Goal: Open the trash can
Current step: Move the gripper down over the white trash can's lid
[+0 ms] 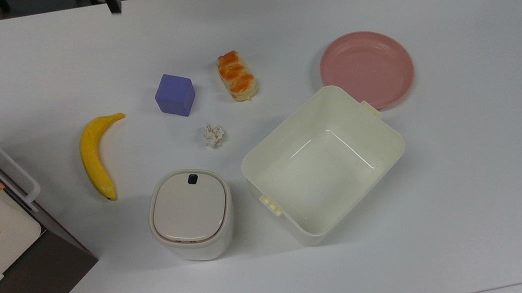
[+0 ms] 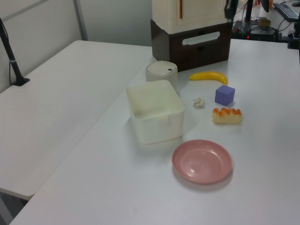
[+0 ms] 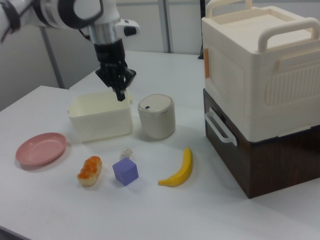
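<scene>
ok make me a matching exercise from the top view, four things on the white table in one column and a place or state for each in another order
Things:
1. small cream-white trash can
2. large cream lidless tub
3. yellow banana
4. round pink plate

Places or states:
A. empty inside, top open
B. nearest the brown and cream box at the top view's left
C. flat beige lid shut
D. just beyond the tub's tabbed corner, toward the top view's upper right

Pairs: 1-C, 2-A, 3-B, 4-D

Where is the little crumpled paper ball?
In the top view the paper ball lies mid-table, between the purple cube above and the trash can below.
</scene>
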